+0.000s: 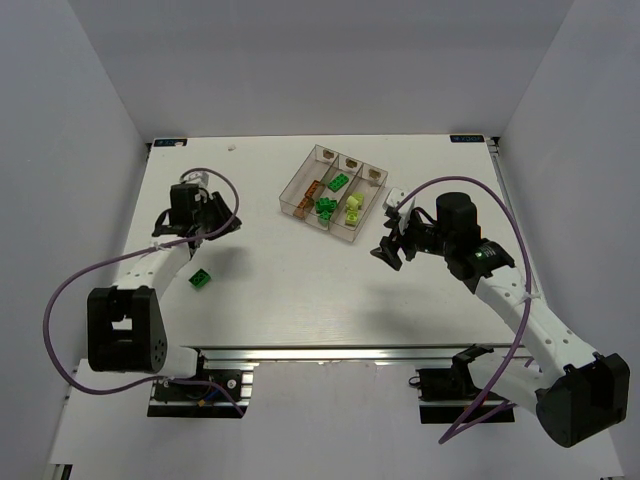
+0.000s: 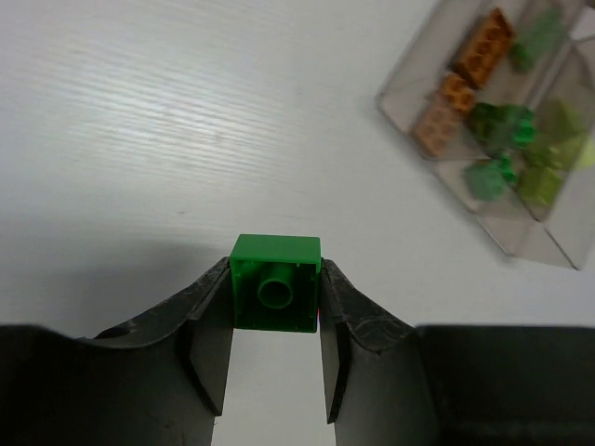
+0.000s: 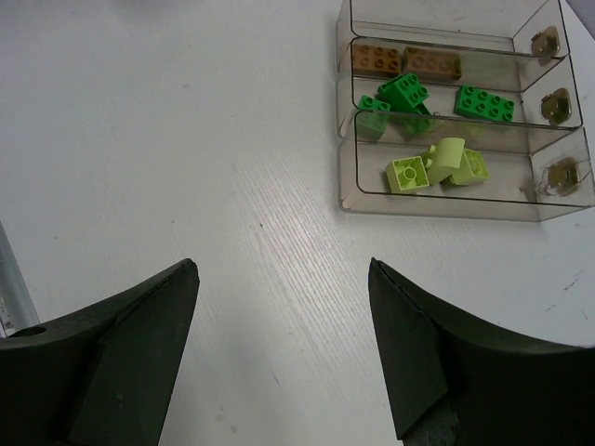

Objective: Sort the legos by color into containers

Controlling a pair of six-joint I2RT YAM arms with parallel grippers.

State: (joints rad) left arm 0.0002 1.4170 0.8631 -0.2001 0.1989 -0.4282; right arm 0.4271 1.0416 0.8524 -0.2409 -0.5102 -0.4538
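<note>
Tray point(image 3: 346, 177) holds legos sorted orange, green and yellow-green. Left hand point(image 1: 224, 226) is clamped on a green lego point(image 2: 275, 279), clear of the tray. A loose lego point(image 1: 200, 279) remains on the worktop; right hand point(image 3: 282, 271) is spread apart, empty.

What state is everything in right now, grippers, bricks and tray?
Left gripper: shut on green brick.
Green brick: outside tray, hollow underside toward the wrist camera.
Right gripper: open, holding nothing.
Tray: open-topped, colours kept apart.
Orange bricks: two, in an outer bin.
Sorted greens: jumbled in the middle bin.
Yellow-green bricks: three, jumbled in the other outer bin.
</note>
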